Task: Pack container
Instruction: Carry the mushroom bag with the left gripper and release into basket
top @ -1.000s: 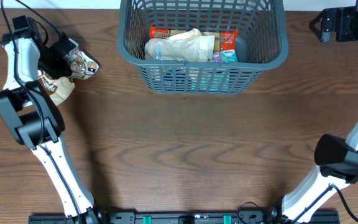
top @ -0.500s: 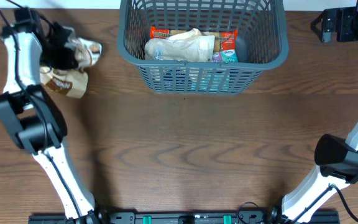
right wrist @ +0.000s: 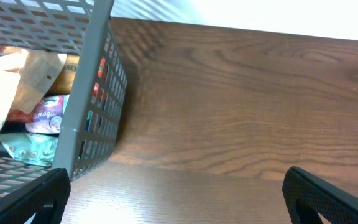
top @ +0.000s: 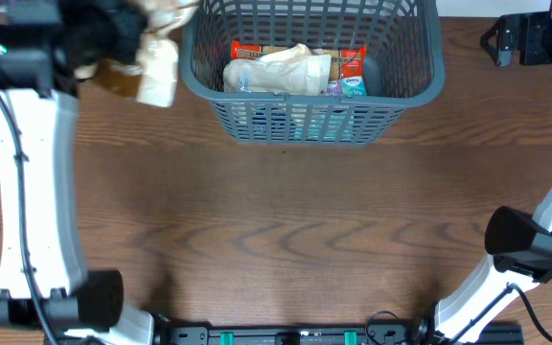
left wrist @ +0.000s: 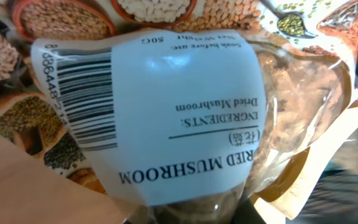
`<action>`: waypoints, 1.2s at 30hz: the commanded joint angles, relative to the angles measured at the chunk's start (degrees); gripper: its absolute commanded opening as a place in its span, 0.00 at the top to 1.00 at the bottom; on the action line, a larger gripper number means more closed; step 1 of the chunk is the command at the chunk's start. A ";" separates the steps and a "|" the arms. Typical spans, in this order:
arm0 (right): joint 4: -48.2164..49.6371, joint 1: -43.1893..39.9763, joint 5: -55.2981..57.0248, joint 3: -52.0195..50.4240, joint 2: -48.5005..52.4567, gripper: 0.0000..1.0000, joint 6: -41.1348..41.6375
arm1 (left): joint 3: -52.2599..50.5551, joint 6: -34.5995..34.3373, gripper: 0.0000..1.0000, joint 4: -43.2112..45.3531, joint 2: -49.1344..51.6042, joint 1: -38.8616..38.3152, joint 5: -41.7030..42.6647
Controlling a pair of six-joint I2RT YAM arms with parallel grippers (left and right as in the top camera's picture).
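Far middle of table (top: 286, 220): basket (top: 372, 99), snacks (top: 290, 67) inside. Beside its left rim, left pincer (top: 108, 34) clamped on mushroom packet (left wrist: 179, 112), raised. To its right, right pincer (right wrist: 179, 196) spread wide, empty.

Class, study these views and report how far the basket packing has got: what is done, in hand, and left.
Done: several packets lie in the basket. In hand: the left hand holds a mushroom packet aloft, just outside the basket's left rim. Left: carry it over the rim and drop it in. The right hand is open and empty; no other loose packet shows on the table.
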 commanded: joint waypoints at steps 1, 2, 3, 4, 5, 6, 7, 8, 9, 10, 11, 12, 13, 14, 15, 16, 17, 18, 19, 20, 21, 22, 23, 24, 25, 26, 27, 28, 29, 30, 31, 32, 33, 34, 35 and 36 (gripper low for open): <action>-0.22 0.37 0.15 -0.07 0.20 0.01 -0.85 | 0.42 4.90 0.94 1.68 -2.43 -6.08 -2.54; -0.22 0.37 0.15 -0.07 0.20 0.01 -0.85 | 0.42 8.35 0.94 2.10 -2.75 -8.07 -2.54; -0.22 0.37 0.15 -0.07 0.20 0.01 -0.85 | 0.44 11.10 0.94 2.43 -2.82 -9.66 -2.54; -0.22 0.37 0.15 -0.07 0.20 0.01 -0.85 | 0.42 14.78 0.94 3.06 -2.82 -11.78 -2.45; -0.22 0.35 0.15 -0.07 0.20 0.01 -0.87 | 0.42 18.53 0.94 3.52 -2.60 -13.46 -2.38; -0.22 0.33 0.15 -0.07 0.20 0.01 -1.11 | 0.42 22.95 0.95 4.22 -2.10 -15.21 -2.38; -0.24 0.33 0.20 -0.07 0.20 0.01 -1.31 | 0.42 26.51 0.94 5.16 -1.57 -16.48 -2.40; -0.26 0.33 0.17 -0.07 0.20 0.01 -1.70 | 0.42 30.16 0.94 6.73 -0.79 -17.68 -2.40; -0.26 0.33 0.20 -0.07 0.20 0.01 -1.68 | 0.42 32.48 0.94 8.33 -0.04 -18.56 -2.38; -0.26 0.33 0.20 -0.07 0.20 0.01 -1.68 | 0.42 34.32 0.94 10.29 0.68 -19.28 -2.38; -0.26 0.26 0.17 -0.07 0.20 0.01 -1.66 | 0.42 36.26 0.94 12.87 1.70 -19.96 -2.38; -0.31 0.26 0.17 -0.07 0.20 0.01 -1.68 | 0.42 37.99 0.94 15.50 2.64 -20.50 -2.14; -0.39 0.26 0.17 -0.07 0.20 0.01 -1.68 | 0.42 39.50 0.94 17.62 3.45 -20.81 -1.44; -0.50 0.26 0.15 -0.07 0.20 0.01 -1.66 | 0.42 40.81 0.94 20.06 4.44 -21.05 -0.11; -0.66 0.26 0.15 -0.07 0.20 0.01 -1.66 | 0.42 41.90 0.94 22.14 5.27 -21.05 1.46; -0.83 0.26 0.17 -0.07 0.20 0.01 -1.68 | 0.42 42.56 0.94 24.13 6.25 -21.05 3.06; -0.98 0.24 0.15 -0.07 0.20 0.01 -1.66 | 0.42 42.62 0.94 26.21 7.45 -21.05 4.63; -1.25 0.22 0.15 -0.07 0.20 0.01 -1.66 | 0.42 42.64 0.94 27.56 8.52 -21.05 5.57; -1.53 0.22 0.15 -0.07 0.17 0.01 -1.66 | 0.42 42.62 0.94 28.61 9.73 -21.05 6.05; -1.79 0.17 0.15 -0.07 0.17 0.01 -1.66 | 0.42 42.62 0.94 28.98 11.10 -21.07 6.32; -2.03 0.17 0.15 -0.07 0.17 0.01 -1.66 | 0.42 42.62 0.94 29.03 12.31 -21.16 6.69; -2.27 0.17 0.15 -0.07 0.17 0.01 -1.66 | 0.42 42.60 0.94 28.81 13.53 -21.16 7.52; -2.47 0.17 0.15 -0.07 0.17 0.01 -1.66 | 0.42 42.58 0.94 28.37 14.82 -21.16 8.57; -2.60 0.17 0.15 -0.07 0.17 0.01 -1.66 | 0.42 42.58 0.94 27.69 16.28 -21.27 9.73; -2.62 0.17 0.15 -0.07 0.17 0.01 -1.66 | 0.42 42.58 0.94 27.17 17.53 -21.33 10.62; -2.62 0.17 0.15 -0.07 0.17 0.01 -1.66 | 0.42 42.56 0.94 26.67 18.86 -21.51 11.15; -2.62 0.17 0.15 -0.07 0.17 0.01 -1.66 | 0.42 42.38 0.94 26.21 19.93 -21.79 11.15; -2.62 0.17 0.15 -0.07 0.17 0.01 -1.66 | 0.42 42.36 0.94 25.51 21.07 -22.10 11.13; -2.62 0.17 0.15 -0.07 0.17 0.01 -1.64 | 0.42 42.34 0.94 24.90 21.75 -22.25 11.13; -2.62 0.17 0.15 -0.07 0.17 0.01 -1.64 | 0.42 42.34 0.94 24.04 22.36 -22.43 11.13; -2.62 0.17 0.15 -0.07 0.17 0.01 -1.64 | 0.42 42.32 0.93 23.10 22.88 -22.51 11.13; -2.62 0.17 0.15 -0.07 0.17 0.01 -1.64 | 0.42 42.32 0.91 21.84 23.37 -22.53 11.13; -2.60 0.17 0.13 -0.07 0.17 0.01 -1.64 | 0.42 42.32 0.85 20.81 23.67 -22.53 11.13; -2.60 0.17 0.13 -0.07 0.17 0.01 -1.64 | 0.42 42.34 0.78 19.78 23.80 -22.53 11.13; -2.60 0.17 0.13 -0.07 0.17 0.01 -1.64 | 0.42 42.34 0.68 19.15 23.82 -22.53 11.10; -2.60 0.17 0.13 -0.07 0.17 0.01 -1.64 | 0.42 42.32 0.63 18.86 23.82 -22.53 11.08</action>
